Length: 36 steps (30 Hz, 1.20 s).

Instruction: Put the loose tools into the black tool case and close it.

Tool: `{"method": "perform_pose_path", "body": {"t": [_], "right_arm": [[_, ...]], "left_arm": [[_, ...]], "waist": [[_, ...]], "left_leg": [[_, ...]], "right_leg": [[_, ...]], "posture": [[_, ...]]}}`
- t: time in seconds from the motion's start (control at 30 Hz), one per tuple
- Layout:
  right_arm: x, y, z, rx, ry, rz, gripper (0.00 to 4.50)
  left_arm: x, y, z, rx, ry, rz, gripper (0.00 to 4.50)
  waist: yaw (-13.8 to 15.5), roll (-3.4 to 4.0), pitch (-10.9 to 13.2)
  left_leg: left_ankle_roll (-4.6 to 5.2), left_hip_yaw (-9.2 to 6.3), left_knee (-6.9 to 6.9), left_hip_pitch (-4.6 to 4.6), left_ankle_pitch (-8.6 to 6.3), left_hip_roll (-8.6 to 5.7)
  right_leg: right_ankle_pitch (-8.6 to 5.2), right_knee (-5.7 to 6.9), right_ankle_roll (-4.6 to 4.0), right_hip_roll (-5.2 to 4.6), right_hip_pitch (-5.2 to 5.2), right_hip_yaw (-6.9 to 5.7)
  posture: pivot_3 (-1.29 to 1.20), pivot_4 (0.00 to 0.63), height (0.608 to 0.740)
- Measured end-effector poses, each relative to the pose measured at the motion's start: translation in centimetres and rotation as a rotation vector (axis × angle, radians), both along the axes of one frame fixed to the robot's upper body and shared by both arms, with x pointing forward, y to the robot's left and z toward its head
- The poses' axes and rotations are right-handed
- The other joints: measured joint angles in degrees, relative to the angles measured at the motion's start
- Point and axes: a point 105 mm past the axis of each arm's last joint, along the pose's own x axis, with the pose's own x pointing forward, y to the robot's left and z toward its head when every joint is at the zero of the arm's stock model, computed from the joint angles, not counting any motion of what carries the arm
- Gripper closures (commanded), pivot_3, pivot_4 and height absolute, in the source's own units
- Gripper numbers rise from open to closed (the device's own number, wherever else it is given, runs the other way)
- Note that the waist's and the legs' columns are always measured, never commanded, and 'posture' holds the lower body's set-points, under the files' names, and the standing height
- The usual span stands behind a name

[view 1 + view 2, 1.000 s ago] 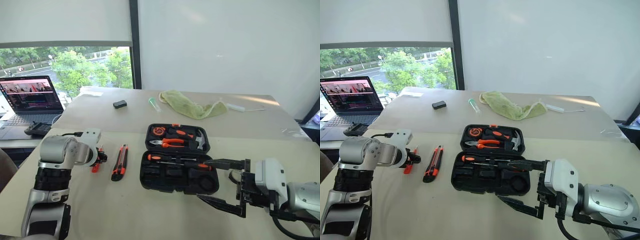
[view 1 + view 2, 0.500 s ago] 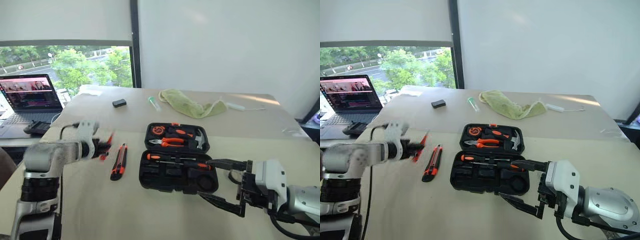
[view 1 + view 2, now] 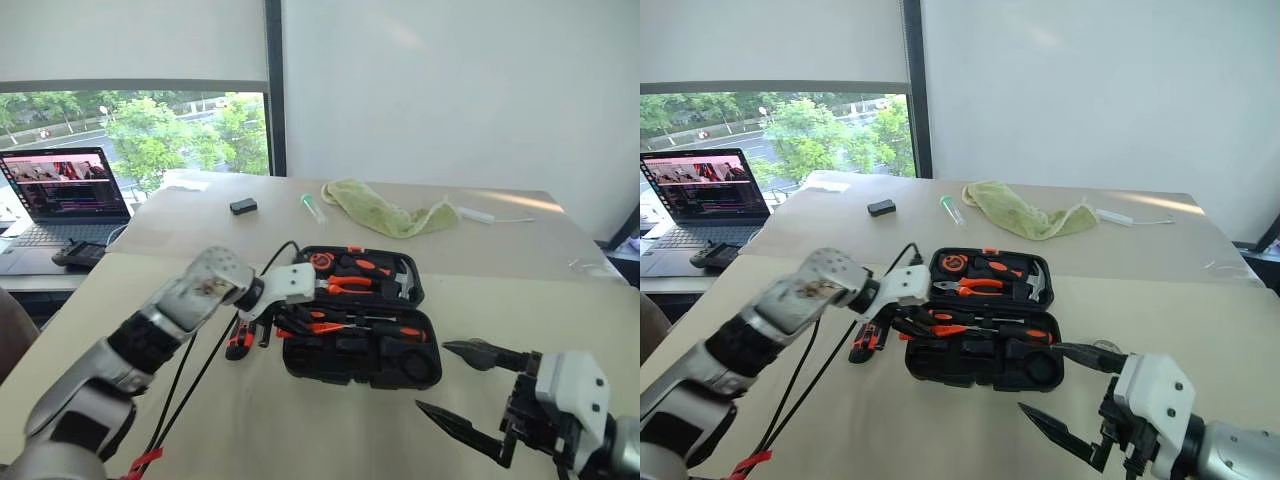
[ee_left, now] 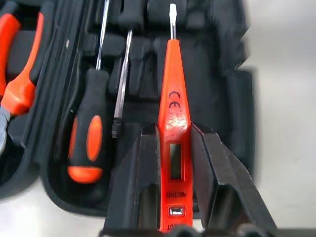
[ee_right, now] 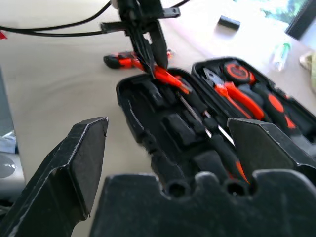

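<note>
The black tool case (image 3: pixel 350 376) lies open in the middle of the table. My left gripper (image 4: pixel 174 163) is shut on the small orange screwdriver (image 4: pixel 173 111) and holds it just above the case's near half, tip pointing across the recesses. A long black-and-orange screwdriver (image 4: pixel 91 133) lies in a recess beside it. The orange-black utility knife (image 3: pixel 865 340) lies on the table left of the case, partly behind my left arm. My right gripper (image 3: pixel 432 377) hangs open and empty off the case's near right corner.
Orange-handled pliers (image 3: pixel 345 285) and a hammer (image 3: pixel 400 280) sit in the case's far half. A laptop (image 3: pixel 65 190) stands at the far left. A small black box (image 3: pixel 242 206), a tube (image 3: pixel 310 207) and a green cloth (image 3: pixel 385 215) lie at the back. Black cables trail under my left arm.
My left arm has swung right from beside the utility knife to over the case, carrying the small orange screwdriver. My right gripper has drawn back from the case toward the near right.
</note>
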Motion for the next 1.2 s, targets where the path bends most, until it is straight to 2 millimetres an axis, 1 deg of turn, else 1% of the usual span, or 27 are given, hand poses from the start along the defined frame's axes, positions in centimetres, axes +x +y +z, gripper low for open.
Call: {"method": "perform_pose_path", "body": {"t": [0.1,0.27,0.57,0.67,0.87,1.13,1.17,1.2], "right_arm": [[-0.4,-0.4,-0.3,0.008,0.008,-0.031,0.00],[-1.1,-0.9,-0.5,0.004,0.012,-0.068,0.00],[-1.8,-1.3,-0.8,0.002,0.016,-0.103,0.00],[-1.8,-1.3,-0.8,0.002,0.015,-0.109,0.00],[-1.8,-1.4,-0.8,0.002,0.009,-0.117,0.00],[-1.8,-1.4,-0.8,-0.005,0.005,-0.116,0.00],[-1.8,-1.4,-0.8,-0.006,0.005,-0.116,0.00],[-1.8,-1.4,-0.8,-0.006,0.007,-0.116,0.00]], "left_arm": [[0.6,-1.6,-0.6,0.019,-0.024,-0.042,4.08],[1.3,-2.4,-1.1,0.063,-0.037,-0.046,4.08],[1.2,-2.4,-1.5,0.125,-0.057,-0.077,4.08],[0.9,-2.4,-1.4,0.137,-0.026,-0.050,4.08],[0.8,-2.5,-1.3,0.127,0.050,0.054,4.08],[0.8,-2.6,-1.3,0.132,0.038,0.049,4.08],[0.7,-2.6,-1.3,0.132,0.037,0.047,3.58],[0.7,-2.6,-1.3,0.132,0.037,0.045,3.28]], "waist": [[0.2,0.00,0.0],[0.1,0.00,0.0],[0.1,0.01,0.0],[0.1,0.01,0.0],[0.1,0.03,0.0],[0.2,0.03,0.0],[0.2,0.03,0.0],[0.2,0.03,0.0]], "left_leg": [[0.16,-0.01,0.16,-0.08,-0.09,-0.02],[0.27,0.01,0.20,-0.09,-0.15,-0.05],[0.26,0.00,0.21,-0.04,-0.16,-0.01],[0.27,0.00,0.21,-0.05,-0.16,-0.01],[0.30,0.00,0.21,-0.05,-0.18,-0.02],[0.31,0.00,0.21,-0.05,-0.18,-0.03],[0.31,0.00,0.21,-0.05,-0.18,-0.03],[0.31,0.00,0.21,-0.05,-0.18,-0.03]], "right_leg": [[-0.01,-0.05,0.16,-0.04,0.02,-0.02],[-0.02,-0.09,0.25,-0.09,0.04,0.01],[-0.02,-0.01,0.26,-0.09,0.06,0.02],[-0.03,-0.02,0.26,-0.09,0.05,0.02],[-0.08,-0.03,0.33,-0.10,0.06,0.02],[-0.08,-0.04,0.33,-0.11,0.06,0.03],[-0.08,-0.04,0.33,-0.11,0.06,0.03],[-0.08,-0.04,0.33,-0.11,0.06,0.03]], "posture": [[0.00,0.150,0.740],[0.00,0.150,0.740],[0.00,0.150,0.740],[0.00,0.150,0.740],[0.00,0.150,0.740],[0.00,0.150,0.740],[0.00,0.150,0.740],[0.00,0.150,0.740]]}}
